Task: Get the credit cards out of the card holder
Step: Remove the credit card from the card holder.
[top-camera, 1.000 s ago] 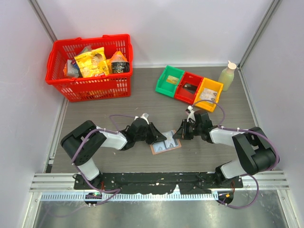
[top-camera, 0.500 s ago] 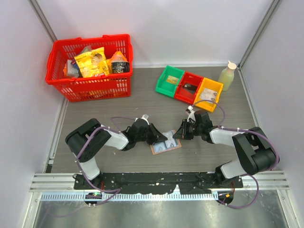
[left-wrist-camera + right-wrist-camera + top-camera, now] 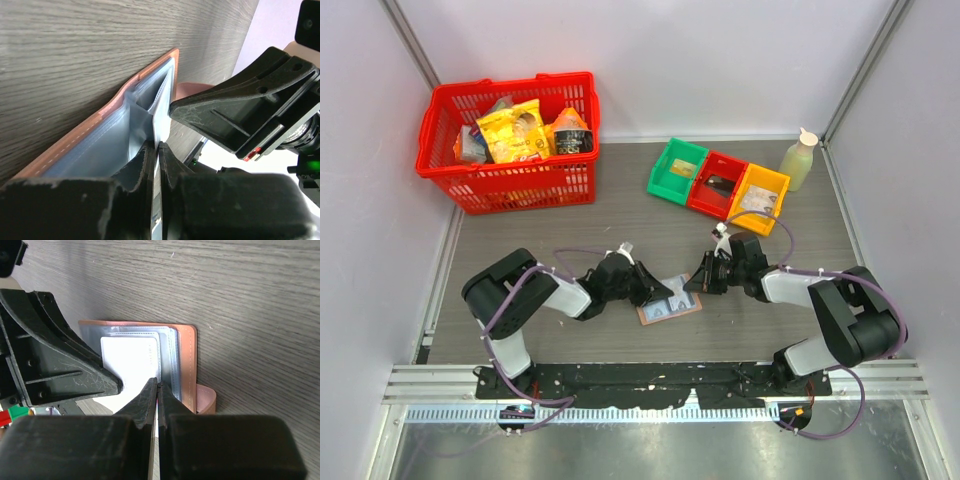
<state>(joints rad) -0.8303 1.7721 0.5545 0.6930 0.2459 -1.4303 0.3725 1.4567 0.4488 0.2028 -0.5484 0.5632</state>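
Note:
The card holder (image 3: 669,301) lies open on the table between my two grippers, pinkish-tan outside, light blue inside. My left gripper (image 3: 655,291) is shut on the edge of a pale plastic sleeve (image 3: 161,117) that stands up out of the blue lining (image 3: 100,145). My right gripper (image 3: 693,285) is shut on the card holder's inner edge (image 3: 167,357), beside a white card (image 3: 130,360) lying in the sleeve. The tan rim (image 3: 188,365) and the snap tab (image 3: 206,400) show to the right of its fingers. The grippers face each other closely.
A red basket (image 3: 510,140) with snack packs stands at the back left. Green (image 3: 677,170), red (image 3: 716,184) and yellow (image 3: 760,198) bins sit at the back right, with a pale bottle (image 3: 799,158) beside them. Walls close in on both sides.
The left arm's elbow has shifted slightly to the right. Both grippers and the card holder have stayed nearly where they were.

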